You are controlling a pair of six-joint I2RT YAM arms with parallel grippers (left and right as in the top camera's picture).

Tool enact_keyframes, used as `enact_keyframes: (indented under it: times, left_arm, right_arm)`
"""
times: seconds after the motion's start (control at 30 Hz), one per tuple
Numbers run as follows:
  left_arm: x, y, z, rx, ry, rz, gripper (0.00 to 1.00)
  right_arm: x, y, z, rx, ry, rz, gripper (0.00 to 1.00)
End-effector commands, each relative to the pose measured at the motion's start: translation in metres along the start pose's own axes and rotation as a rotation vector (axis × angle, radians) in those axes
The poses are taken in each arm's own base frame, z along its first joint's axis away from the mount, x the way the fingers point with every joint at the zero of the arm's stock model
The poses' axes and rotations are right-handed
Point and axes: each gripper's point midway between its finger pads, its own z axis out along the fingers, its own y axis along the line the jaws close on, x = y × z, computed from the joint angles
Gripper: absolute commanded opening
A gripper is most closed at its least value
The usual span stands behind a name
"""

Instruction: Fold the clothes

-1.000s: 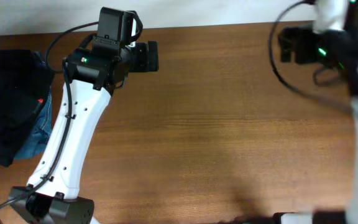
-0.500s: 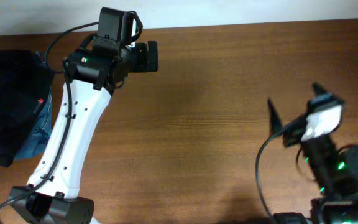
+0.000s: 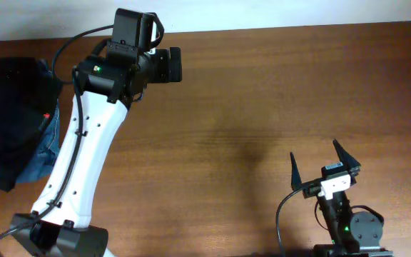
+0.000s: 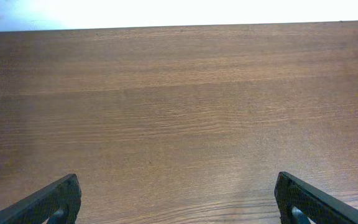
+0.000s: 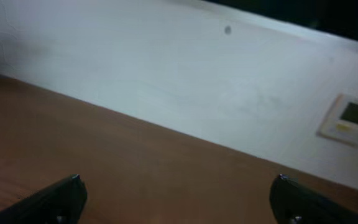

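Observation:
The clothes are heaped at the left edge; no plain black T-shirt lies on the bare wood. My left gripper hangs over the far left part of the table, open, with only wood grain between its fingertips. In the left wrist view the left gripper holds nothing. My right gripper stands at the front right, drawn back close to its base, fingers spread wide and empty. Through the right wrist camera the right gripper looks low across the tabletop toward a white wall.
A dark garment with a small red tag is heaped at the left edge over a blue denim piece. The white left arm runs from the front left corner toward the back. A wall plate shows on the wall.
The right arm has swung from the far right corner down to the front right, folding back near its base. The left arm and the heap have not moved.

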Motion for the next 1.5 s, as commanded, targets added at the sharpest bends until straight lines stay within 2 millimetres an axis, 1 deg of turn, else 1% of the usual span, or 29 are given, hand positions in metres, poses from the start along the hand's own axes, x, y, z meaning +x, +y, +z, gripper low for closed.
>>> enact_keyframes:
  times: [0.0, 0.13, 0.3, 1.13, 1.27, 1.37, 1.43, 1.47]
  left_arm:
    - [0.000, 0.001, 0.002, -0.008, 0.001, 0.016, 0.99]
    - [0.000, 0.001, 0.002, -0.008, 0.001, 0.016, 0.99]
    - [0.000, 0.001, 0.002, -0.008, 0.001, 0.016, 0.99]
    - [0.000, 0.001, 0.002, -0.009, 0.002, 0.016, 0.99]
    - [0.005, 0.013, 0.001, -0.070, 0.018, 0.019, 0.99]
    - [0.012, 0.016, -0.007, -0.079, 0.040, 0.022, 0.99]
    - [0.009, 0.015, -0.017, -0.074, 0.020, 0.021, 0.99]
    - [0.005, 0.015, -0.025, -0.070, 0.001, 0.019, 0.99]
  right_arm:
    - [0.015, -0.006, -0.001, 0.047, 0.016, -0.001, 0.99]
    - [0.035, -0.007, 0.000, 0.071, 0.052, 0.093, 0.99]
    - [0.057, -0.002, -0.002, 0.060, 0.143, 0.118, 0.99]
    - [0.056, 0.000, -0.002, 0.050, 0.137, 0.128, 0.99]
    - [0.056, 0.000, -0.002, 0.050, 0.137, 0.128, 0.99]
    - [0.056, 0.000, -0.002, 0.050, 0.137, 0.128, 0.99]
    - [0.056, 0.000, -0.002, 0.050, 0.137, 0.128, 0.99]
    - [0.056, 0.000, -0.002, 0.050, 0.137, 0.128, 0.99]
